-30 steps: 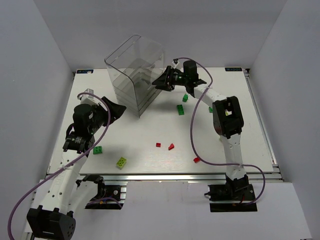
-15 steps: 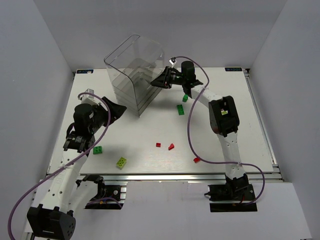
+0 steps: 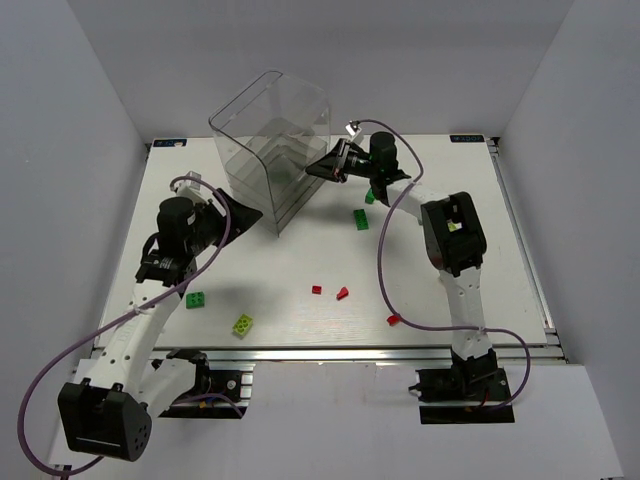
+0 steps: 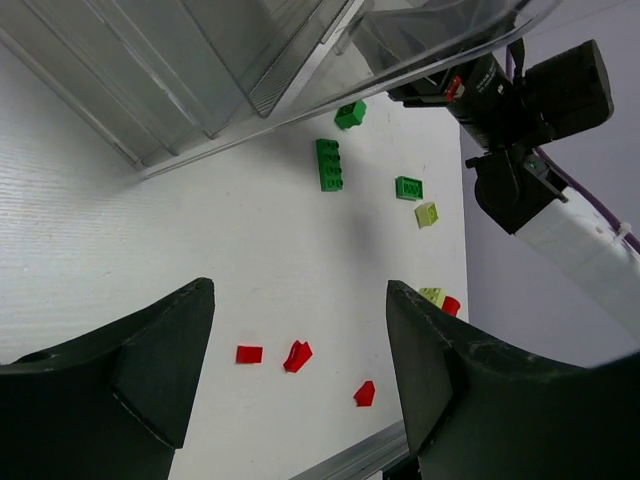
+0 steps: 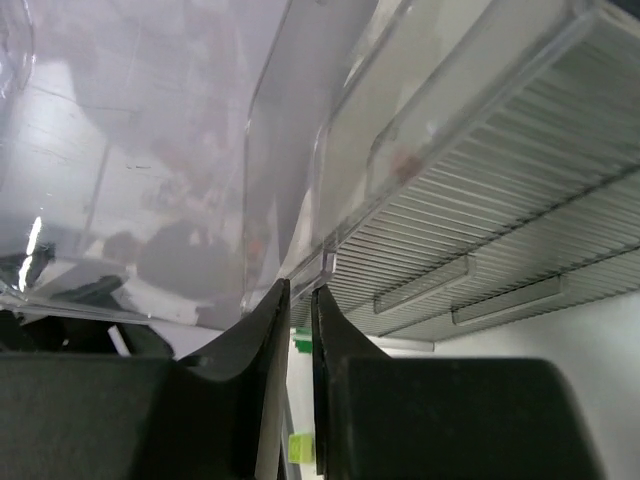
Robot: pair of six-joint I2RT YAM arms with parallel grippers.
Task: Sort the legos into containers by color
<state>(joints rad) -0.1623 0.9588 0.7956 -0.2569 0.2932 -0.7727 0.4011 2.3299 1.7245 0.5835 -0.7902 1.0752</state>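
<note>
1. Right claw (image 5: 300, 292) is narrow, its fingers almost together with only a slit between them. It sits at an edge about halfway up the clear box (image 3: 270, 130) and looks pinched on that thin plastic lip, though the see-through wall makes this hard to confirm.
2. Left claw (image 4: 300, 300) is wide and holds nothing. It hangs over the worktop (image 3: 300, 260), near the box's left front but not touching it.
3. The lip is thin and slick, so it could slide out of such a small pinch if the pull is not straight.
4. Nothing steadies the box. A tug may drag or tip the whole thing instead of moving one of its drawers (image 3: 285, 190).
5. The right arm (image 3: 450, 235) reaches over bricks lying beside the box, and a low sweep could scatter them. The red one nearest the front edge could be knocked off.
6. There is one box; I cannot count its stacked drawers.
7. Eleven loose pieces lie on the worktop: four red bricks (image 4: 297, 355), four dark green bricks (image 4: 329, 164) and three yellow-green bricks (image 3: 242, 324). A few are hidden under the right arm from above.
8. No brick is in either claw. I cannot tell whether any are already in the drawers.
</note>
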